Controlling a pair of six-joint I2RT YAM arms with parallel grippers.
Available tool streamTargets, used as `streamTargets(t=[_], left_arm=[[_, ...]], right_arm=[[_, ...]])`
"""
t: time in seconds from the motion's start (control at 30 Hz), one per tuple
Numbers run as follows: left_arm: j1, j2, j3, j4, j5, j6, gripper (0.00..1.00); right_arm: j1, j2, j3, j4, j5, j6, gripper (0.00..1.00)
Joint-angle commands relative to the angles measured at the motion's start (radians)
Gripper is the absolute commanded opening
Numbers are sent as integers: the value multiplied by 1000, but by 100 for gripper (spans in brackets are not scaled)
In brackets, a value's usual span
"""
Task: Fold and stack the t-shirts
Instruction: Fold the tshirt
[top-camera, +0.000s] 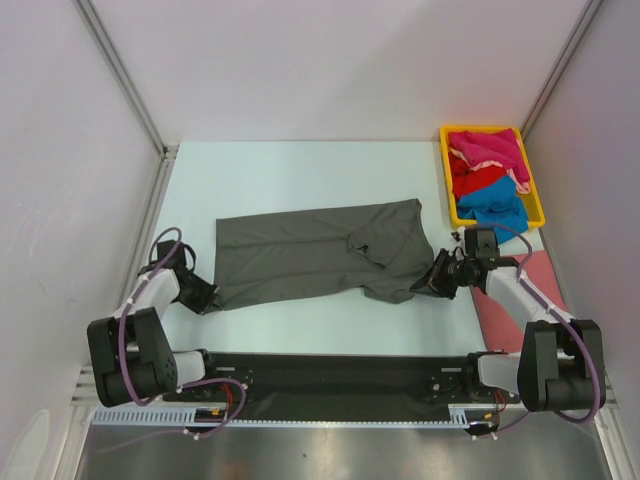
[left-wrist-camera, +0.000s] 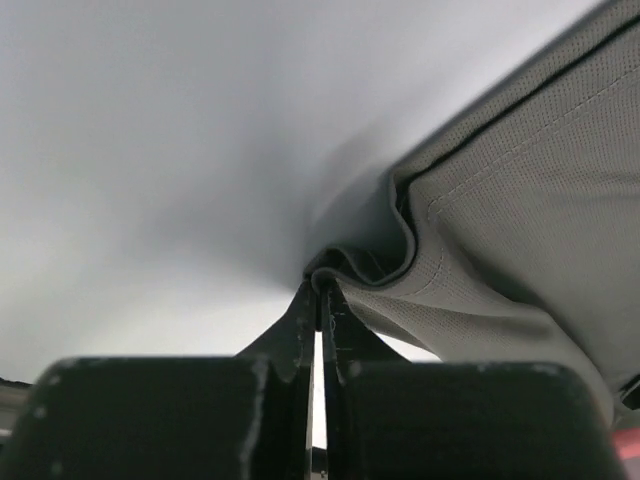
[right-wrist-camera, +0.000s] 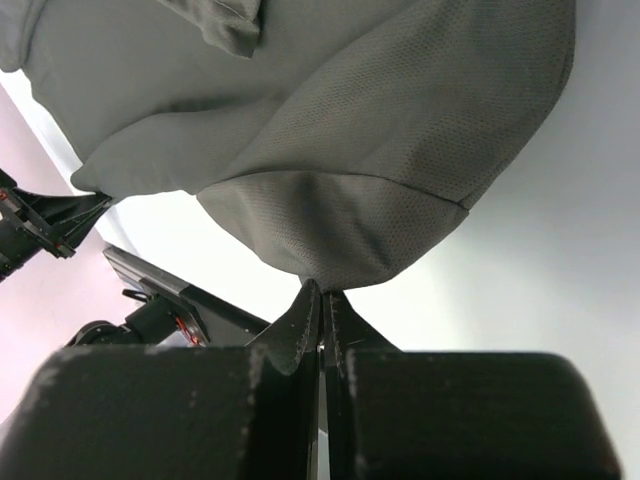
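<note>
Top external view: large dark grey cloth t-shirt lies flat, long axis running straight from your left gripper to your right gripper. Cloth fills whole gap between them and spreads forward, away from both. Yellow plastic tray with heap of magenta, red and blue shirts sits beyond right gripper, apart from it. Left jaws pressed together on bunched hem corner. Right jaws pinching folded edge at opposite end. Each hand has its own end; neither is nearer. Likely next move: joint lift across short axis. Keep both hands level, or fold skews.
</note>
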Motion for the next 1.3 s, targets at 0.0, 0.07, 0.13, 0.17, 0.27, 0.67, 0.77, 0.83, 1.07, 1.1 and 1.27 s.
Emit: streamTargets(t=[0.0,0.07,0.13,0.17,0.27,0.67,0.77,0.83,1.07,1.1,1.27], left_arm=[[25,18,-39,-1,-13,-24,0],[25,-42,-43,-20,-22,-39,0],[36,-101,-43,-69,-30,-59,0],[42,-150,-43,-108,-27,-62,0],[53,-160,-66,-178,-10,-79,0],[59,-173,-37,-213,-51,-113,0],[57,-147,44,-224,-79,-67,0],[54,-126,79,-221,-79,-51,0],[5,23,248,-213,-76,-24,0],[2,46,267,-213,-76,-19,0],[-6,155,360,-202,-56,-19,0]], right_arm=[[-3,10,64,-76,12,-33,0],[-3,4,104,-155,42,-44,0],[-3,4,134,-211,64,-54,0],[-4,5,165,-259,84,-65,0],[-6,4,203,-321,110,-70,0],[-7,73,222,-335,88,-97,0],[-9,103,279,-320,90,-105,0],[-9,149,325,-311,96,-108,0],[-9,322,531,-288,93,-136,0],[-9,342,550,-288,91,-140,0],[-9,456,647,-274,94,-163,0]])
